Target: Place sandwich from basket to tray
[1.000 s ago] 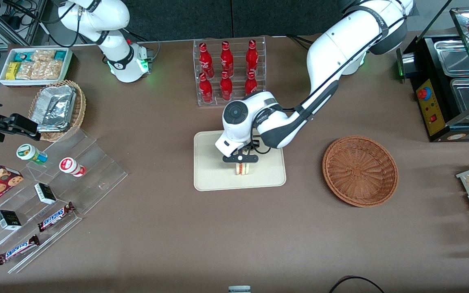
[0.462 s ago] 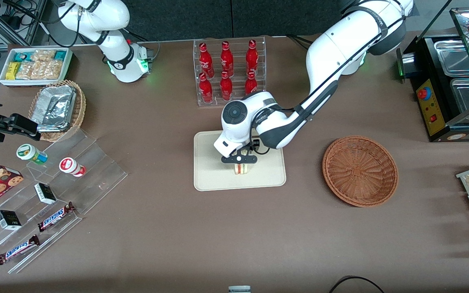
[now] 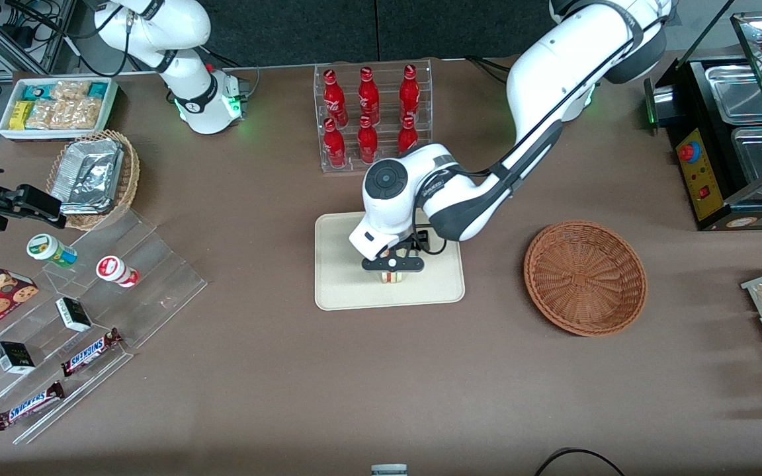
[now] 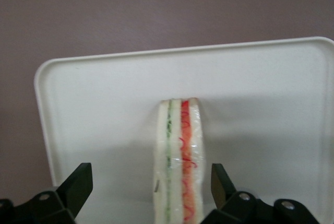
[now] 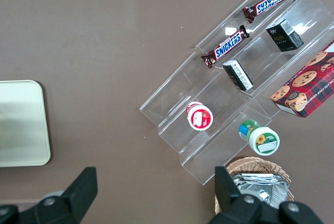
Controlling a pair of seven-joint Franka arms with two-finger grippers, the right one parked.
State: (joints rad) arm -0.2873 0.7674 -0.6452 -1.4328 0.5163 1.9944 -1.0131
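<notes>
The sandwich (image 3: 392,276) stands on its edge on the cream-beige tray (image 3: 341,277), near the middle of the tray. My left gripper (image 3: 392,266) hovers directly over it, open. In the left wrist view the black fingers (image 4: 78,182) stand wide apart on either side of the sandwich (image 4: 179,151), with a gap at each side, and the tray (image 4: 104,104) lies under it. The reddish-brown wicker basket (image 3: 585,277) sits empty beside the tray, toward the working arm's end of the table. An edge of the tray (image 5: 21,125) shows in the right wrist view.
A clear rack of red bottles (image 3: 371,116) stands just farther from the front camera than the tray. A stepped acrylic shelf with snacks (image 3: 77,311), a tan basket with foil containers (image 3: 93,177) and a white snack bin (image 3: 57,106) lie toward the parked arm's end.
The gripper's fingers have spread apart and let go of the sandwich, which stays standing on the tray. The wrist has shifted slightly.
</notes>
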